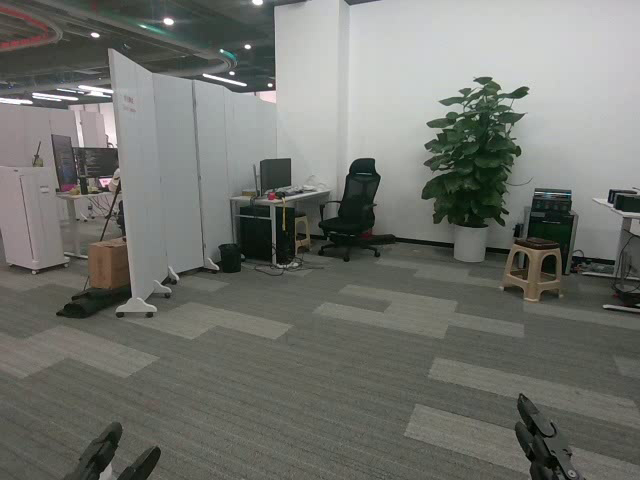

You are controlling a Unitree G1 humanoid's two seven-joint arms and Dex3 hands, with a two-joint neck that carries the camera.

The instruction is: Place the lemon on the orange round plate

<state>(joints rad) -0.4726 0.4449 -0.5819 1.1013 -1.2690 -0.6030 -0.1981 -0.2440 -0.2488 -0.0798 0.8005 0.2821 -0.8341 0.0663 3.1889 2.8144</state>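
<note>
You get no view of the work area here: the head camera looks out across the room, not down, so no lemon, no plate and no bench show anywhere in frame. That means you can't tell where the lemon is, and judging from this alone the task reads as not started or at least not confirmable; nothing shows a lemon on a plate. Only fingertips of both hands poke up at the bottom edge. The left hand (112,455) shows as two dark finger ends at lower left, apart from each other, nothing visible between them, but the palm is out of frame so you can't tell how open it is or whether it holds anything. The right hand (540,445) at lower right shows a few black finger ends pointing up, same story: grip state can't be told, no object seen in it. The rest is background: grey carpet floor (330,370), white partition (165,170), black office chair (355,205), potted plant (475,160), plastic stool (533,268), a desk with monitor (275,172) behind. All steps remain as far as you can see: find the lemon, grasp it, carry it to the plate, release it.
</note>
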